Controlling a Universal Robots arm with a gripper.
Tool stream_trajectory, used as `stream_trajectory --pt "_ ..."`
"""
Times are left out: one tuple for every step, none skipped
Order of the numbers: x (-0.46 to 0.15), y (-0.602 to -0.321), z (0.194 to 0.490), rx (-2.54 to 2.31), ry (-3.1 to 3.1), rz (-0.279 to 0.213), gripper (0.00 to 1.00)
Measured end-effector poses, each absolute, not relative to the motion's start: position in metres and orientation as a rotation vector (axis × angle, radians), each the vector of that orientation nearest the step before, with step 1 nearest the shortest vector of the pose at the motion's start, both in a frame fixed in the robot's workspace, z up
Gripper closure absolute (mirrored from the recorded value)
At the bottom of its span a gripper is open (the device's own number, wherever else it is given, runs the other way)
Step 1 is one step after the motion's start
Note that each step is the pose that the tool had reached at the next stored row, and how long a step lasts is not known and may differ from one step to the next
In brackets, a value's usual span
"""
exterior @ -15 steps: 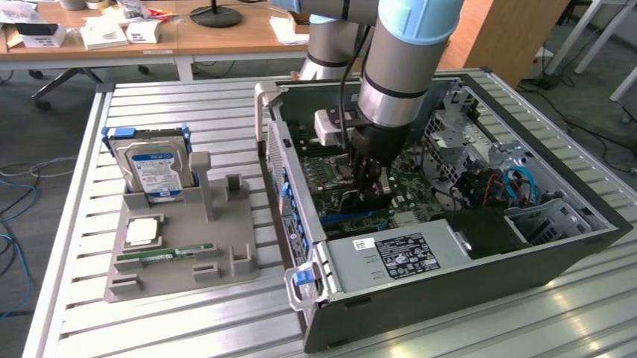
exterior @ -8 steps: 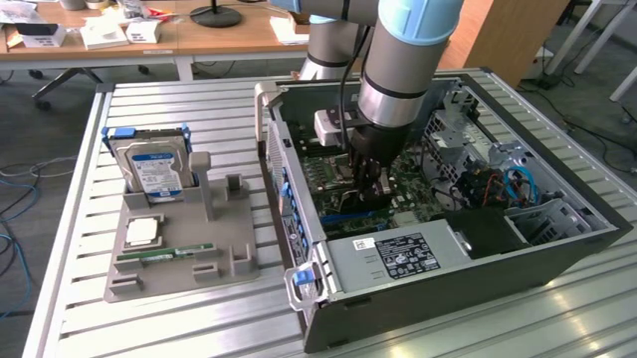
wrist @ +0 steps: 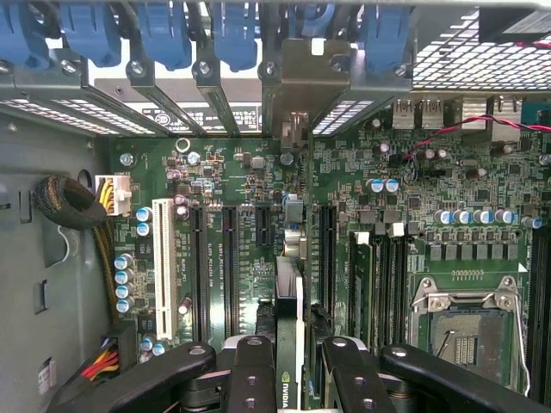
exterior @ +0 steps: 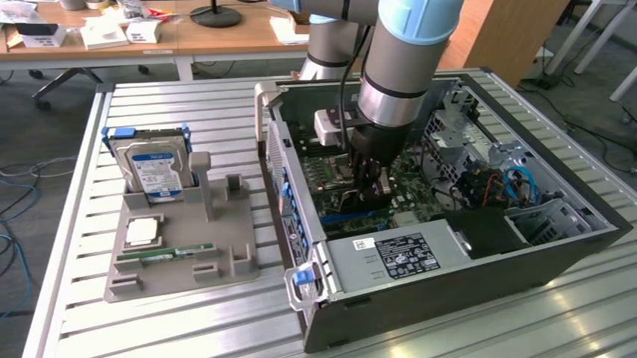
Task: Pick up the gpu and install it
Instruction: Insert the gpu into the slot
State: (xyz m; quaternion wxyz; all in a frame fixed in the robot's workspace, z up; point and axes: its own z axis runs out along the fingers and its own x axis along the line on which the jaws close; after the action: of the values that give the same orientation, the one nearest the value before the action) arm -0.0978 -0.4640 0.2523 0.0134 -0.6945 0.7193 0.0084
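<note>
On the slatted table (exterior: 199, 317), the tool (wrist: 291, 353) grips the gpu (wrist: 287, 301) inside the open computer case (exterior: 448, 294).

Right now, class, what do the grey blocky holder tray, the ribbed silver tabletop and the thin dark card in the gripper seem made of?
Grey blocky holder tray: probably plastic, matte; even grey, moulded posts.
Ribbed silver tabletop: likely aluminium, satin; pale sheen, straight slats.
Thin dark card, the gpu, held in the gripper: seemingly black plastic casing, glossy, printed logo; uncertain edge-on.
</note>
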Motion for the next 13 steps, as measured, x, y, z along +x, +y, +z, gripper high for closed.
stream_trajectory --pt "-0.0978 -0.4641 0.2526 -2.164 2.241 0.026 0.74" --pt "-0.0978 -0.4641 0.2528 -2.164 2.241 0.026 0.74" --pt "-0.0978 -0.4641 0.2528 -2.164 2.241 0.026 0.74" --pt "-0.0978 -0.4641 0.2528 -2.163 2.240 0.026 0.74" --pt "-0.0978 -0.4642 0.2530 -2.162 2.239 0.027 0.74" --pt "-0.0978 -0.4641 0.2530 -2.160 2.237 0.028 0.74" --pt "-0.0978 -0.4640 0.2529 -2.160 2.236 0.029 0.74" --pt "-0.0978 -0.4640 0.2528 -2.160 2.236 0.029 0.74" --pt "-0.0978 -0.4640 0.2528 -2.159 2.236 0.029 0.74" --pt "-0.0978 -0.4640 0.2528 -2.159 2.236 0.029 0.74" --pt "-0.0978 -0.4641 0.2527 -2.160 2.236 0.029 0.74" --pt "-0.0978 -0.4641 0.2524 -2.160 2.236 0.029 0.74" --pt "-0.0978 -0.4641 0.2520 -2.160 2.236 0.029 0.74"
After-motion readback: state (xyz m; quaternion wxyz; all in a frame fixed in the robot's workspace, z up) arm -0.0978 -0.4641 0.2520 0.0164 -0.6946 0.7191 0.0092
